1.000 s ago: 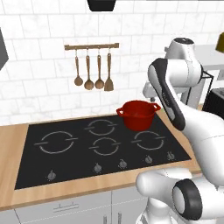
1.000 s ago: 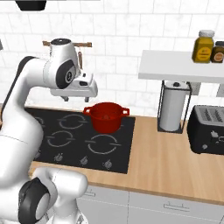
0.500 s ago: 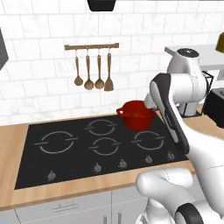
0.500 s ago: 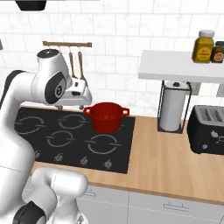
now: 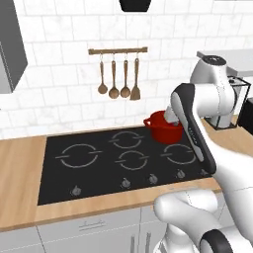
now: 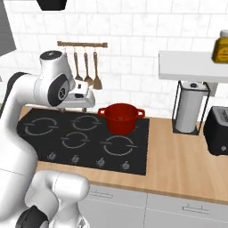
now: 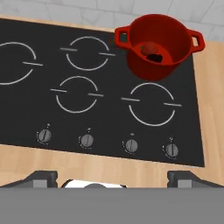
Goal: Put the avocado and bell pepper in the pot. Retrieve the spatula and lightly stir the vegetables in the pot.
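The squat red pot [image 7: 159,43] stands on the back right burner of the black cooktop [image 7: 26,113]. Inside it lie the small red bell pepper [image 7: 149,47] and a dark piece beside it, the avocado [image 7: 154,57]. My gripper [image 7: 113,178] hangs open and empty above the cooktop's front edge, well short of the pot, its fingertips [image 7: 42,176] wide apart. In the right base view the pot [image 6: 121,118] sits to the right of my hand [image 6: 81,96]. In the left base view my arm partly covers the pot [image 5: 160,127]. The spatula is out of view.
A wall rail [image 5: 117,50] holds wooden spoons and a brown wooden spatula [image 6: 96,82]. Knobs [image 7: 87,140] line the cooktop's front. On the counter to the right stand a paper towel holder [image 6: 190,107] and a toaster [image 6: 217,131], below a shelf with a jar [image 6: 221,46].
The whole picture has slid slightly to the right, so the camera has moved. My arm has swung and the hand sits a little lower. The gripper stays open.
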